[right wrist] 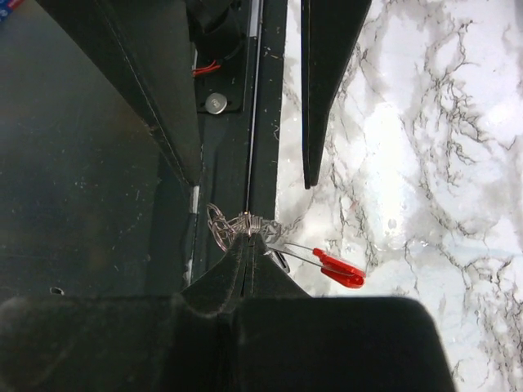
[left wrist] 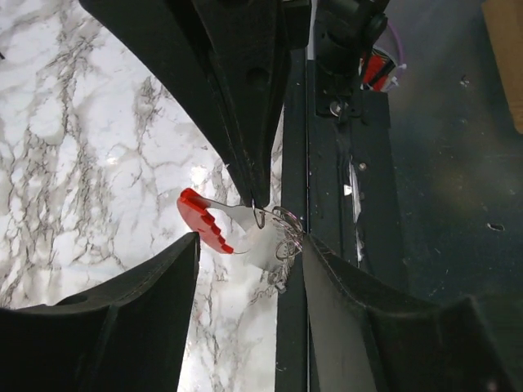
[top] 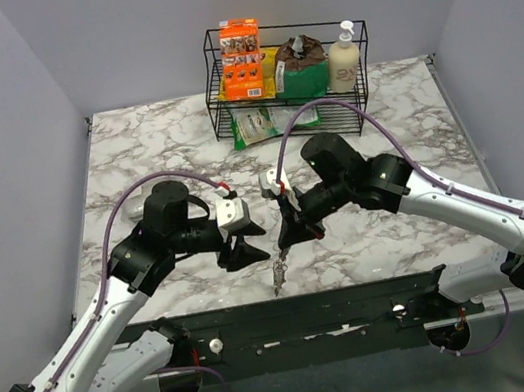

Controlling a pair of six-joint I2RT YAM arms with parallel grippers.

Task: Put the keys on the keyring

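Slim silver keys (top: 279,272), red tag (left wrist: 204,220)

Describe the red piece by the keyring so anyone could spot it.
On the marble table, find the black rail at its near edge. Just beyond, the right tool pinches a keyring; the red piece juts from it, coloured where its neighbours are bare metal.

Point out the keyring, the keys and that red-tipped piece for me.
keyring (right wrist: 221,224), right wrist view, on its wire loops.
keys (top: 278,272), top external view, on the silver bunch.
red-tipped piece (left wrist: 203,220), left wrist view, on its red end.
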